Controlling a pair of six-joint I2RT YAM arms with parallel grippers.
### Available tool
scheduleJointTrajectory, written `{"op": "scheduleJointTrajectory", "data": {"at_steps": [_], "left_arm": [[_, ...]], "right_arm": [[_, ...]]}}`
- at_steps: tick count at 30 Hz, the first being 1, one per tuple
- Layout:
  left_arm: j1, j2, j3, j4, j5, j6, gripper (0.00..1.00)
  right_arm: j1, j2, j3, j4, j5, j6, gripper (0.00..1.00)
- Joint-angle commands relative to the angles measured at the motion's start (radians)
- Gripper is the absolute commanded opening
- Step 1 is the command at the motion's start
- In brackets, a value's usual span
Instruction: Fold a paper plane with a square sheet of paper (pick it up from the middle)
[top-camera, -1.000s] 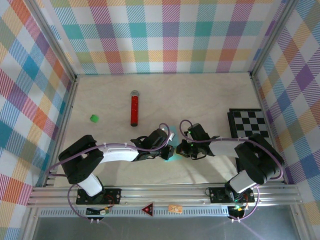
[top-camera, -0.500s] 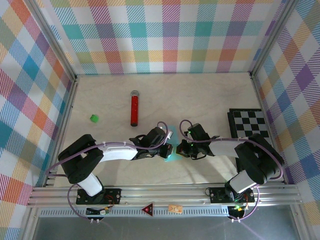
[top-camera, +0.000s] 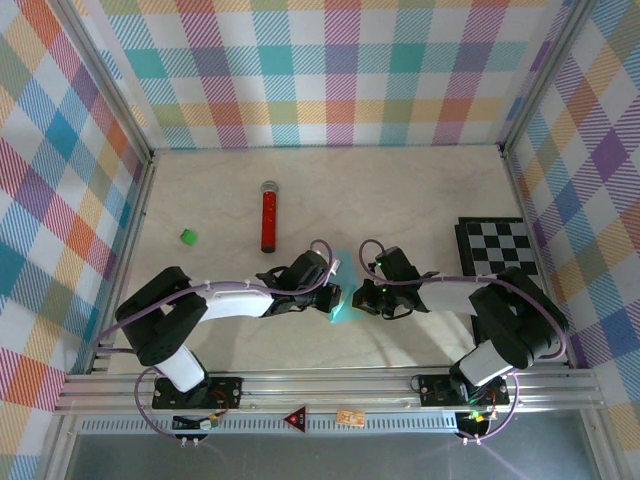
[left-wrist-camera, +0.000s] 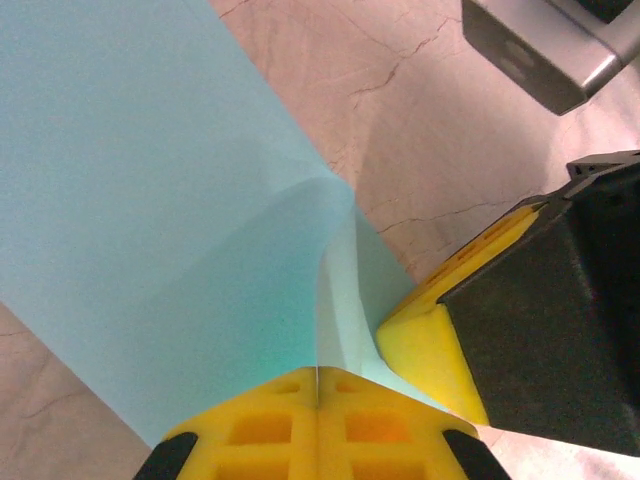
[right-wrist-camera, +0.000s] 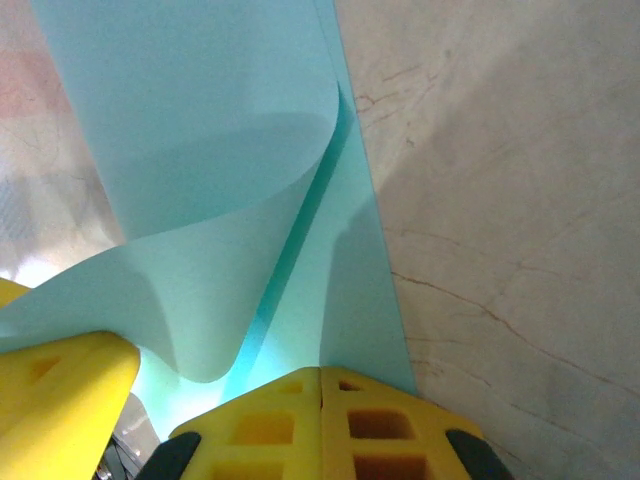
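Over pale tabletop (top-camera: 420, 190), left pincer (left-wrist-camera: 318, 375) and right pincer (right-wrist-camera: 320, 372) each pinch the square sheet of paper (left-wrist-camera: 150, 200) tight.

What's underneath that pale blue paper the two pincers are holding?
Beside the square sheet of paper, bare marbled table shows, darkened by a shadow. The patch directly beneath is covered by the sheet, so I cannot tell what lies there.

Light cyan paper (left-wrist-camera: 150, 200), yellow left tool (left-wrist-camera: 318, 385), yellow right tool (right-wrist-camera: 320, 385), red tube (top-camera: 268, 220), black-and-white checkered board (top-camera: 500, 245).
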Motion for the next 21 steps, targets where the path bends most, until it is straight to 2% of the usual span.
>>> {"op": "scheduleJointTrajectory", "data": {"at_steps": [1, 21], "left_arm": [[0.012, 0.019, -0.008, -0.041, -0.02, 0.029, 0.02], [0.014, 0.038, -0.012, -0.047, -0.091, 0.024, 0.03]], "right_arm": [[-0.002, 0.026, -0.011, -0.062, 0.018, -0.014, 0.05], [-0.001, 0.027, -0.009, -0.069, 0.021, -0.013, 0.05]]}}
